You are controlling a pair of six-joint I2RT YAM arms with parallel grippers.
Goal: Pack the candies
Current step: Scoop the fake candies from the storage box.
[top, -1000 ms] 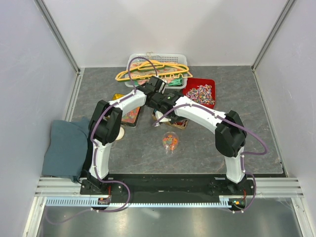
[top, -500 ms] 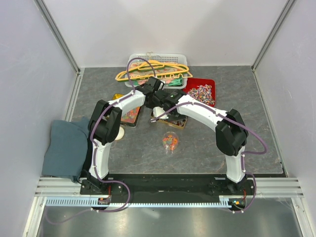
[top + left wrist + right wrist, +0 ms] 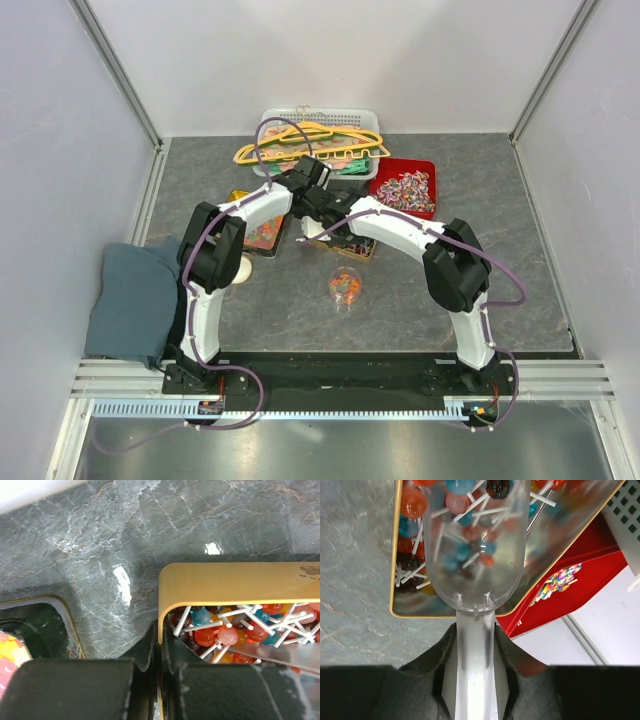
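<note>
A gold tin (image 3: 235, 582) holds lollipops (image 3: 235, 630) on white sticks. My left gripper (image 3: 160, 635) is shut on that tin's left rim, one finger inside and one outside. My right gripper (image 3: 475, 635) is shut on the handle of a clear plastic scoop (image 3: 475, 545), whose bowl lies over the lollipops (image 3: 412, 502). From above, both grippers (image 3: 312, 178) (image 3: 322, 207) meet over the tin (image 3: 358, 247). Gummy candies (image 3: 262, 232) fill a second tin to the left. Wrapped candies (image 3: 405, 190) lie in a red tray (image 3: 428, 165).
A small clear container of coloured candies (image 3: 345, 285) stands on the grey table in front of the tins. A white basket (image 3: 318, 125) with yellow hangers sits at the back. A blue-grey cloth (image 3: 135, 300) lies at the left edge, a small white object (image 3: 246, 268) beside it.
The right arm has swung a little left, bringing the scoop over the lollipop tin. The left gripper stays clamped on the rim.
</note>
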